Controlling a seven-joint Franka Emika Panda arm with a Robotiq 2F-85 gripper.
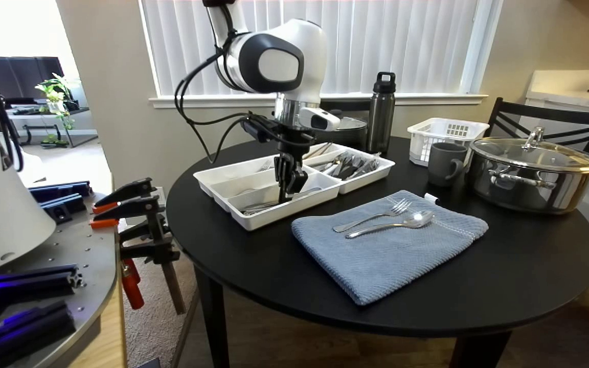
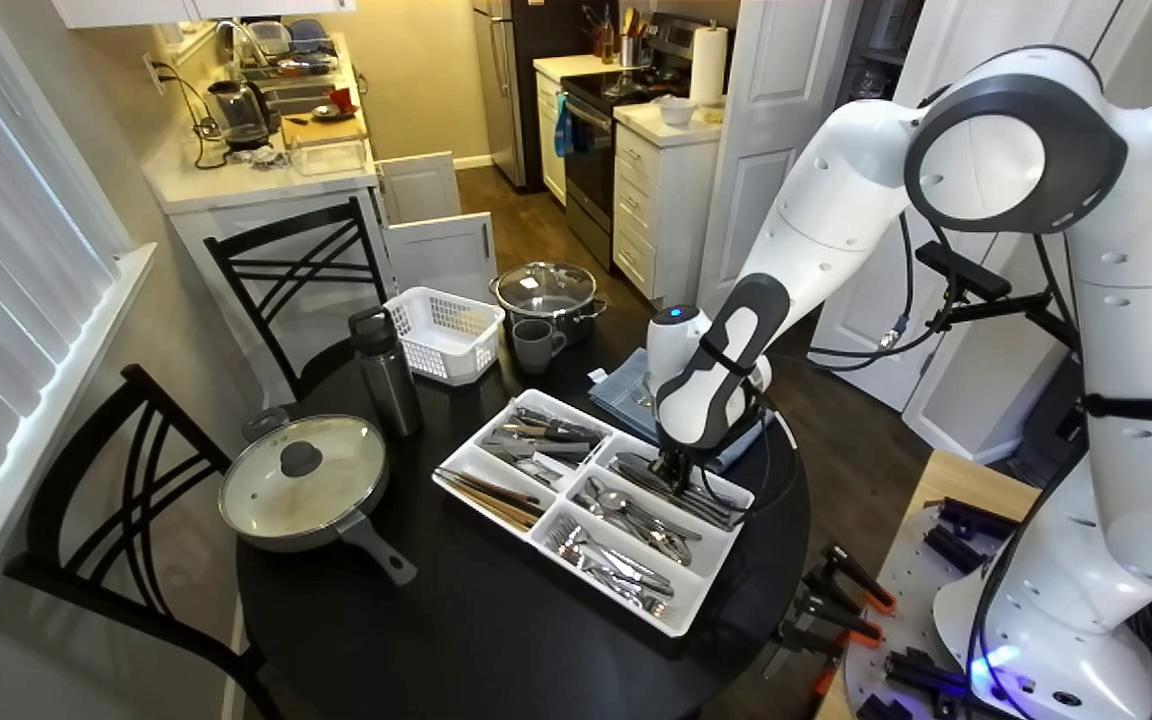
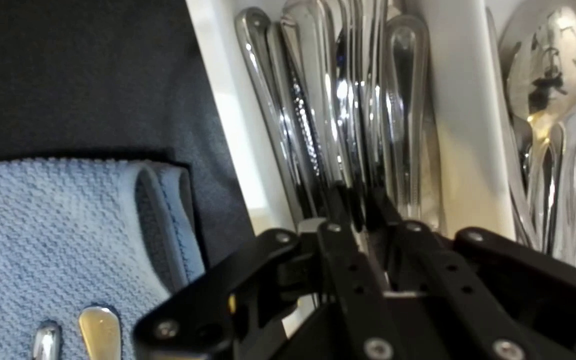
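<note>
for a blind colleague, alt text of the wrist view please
A black gripper reaches down among silver cutlery handles in a white tray; whether it grips one is unclear. To the right, spoons lie beyond a white divider. At left, a blue cloth with two handle ends lies on a black table.

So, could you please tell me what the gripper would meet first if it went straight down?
Most likely the metal cutlery just below in the white tray; depth is unclear, so the gripper may be touching some of it.
</note>
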